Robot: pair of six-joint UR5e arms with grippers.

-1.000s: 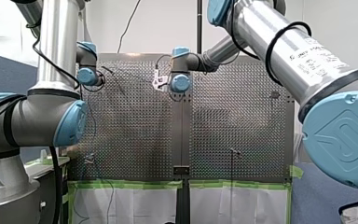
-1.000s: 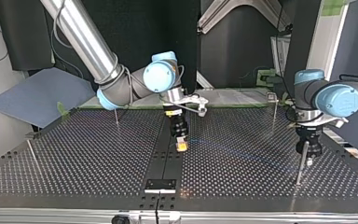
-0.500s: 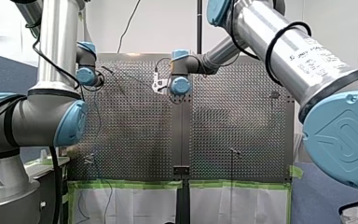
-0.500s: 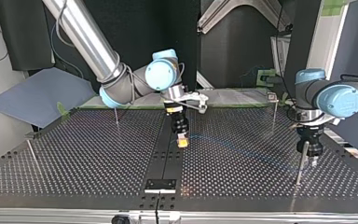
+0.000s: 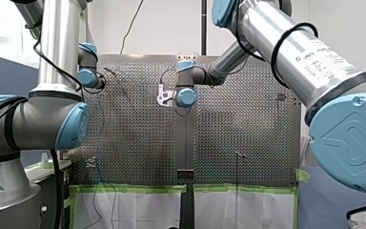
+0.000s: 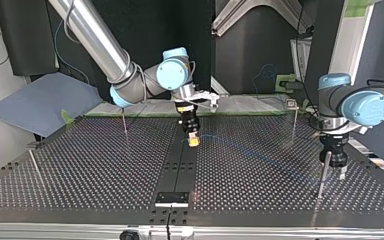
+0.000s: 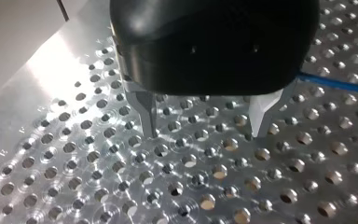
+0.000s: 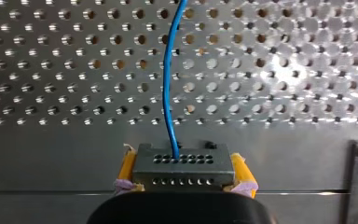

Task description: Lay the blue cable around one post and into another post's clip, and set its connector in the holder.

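While the dark, hole-studded connector [image 8: 181,164] is pinched between the yellow-padded right fingers [image 8: 127,169], the thin blue cable [image 8: 168,84] is seen running straight ahead of them over the shiny perforated metal surface [image 8: 284,70]. The bare metal left fingers [image 7: 144,112] are spread and empty, the cable passing just beside them. Light, low tension is judged best for leading the cable around the slim post [image 6: 322,172] beside the left fingers without snagging.
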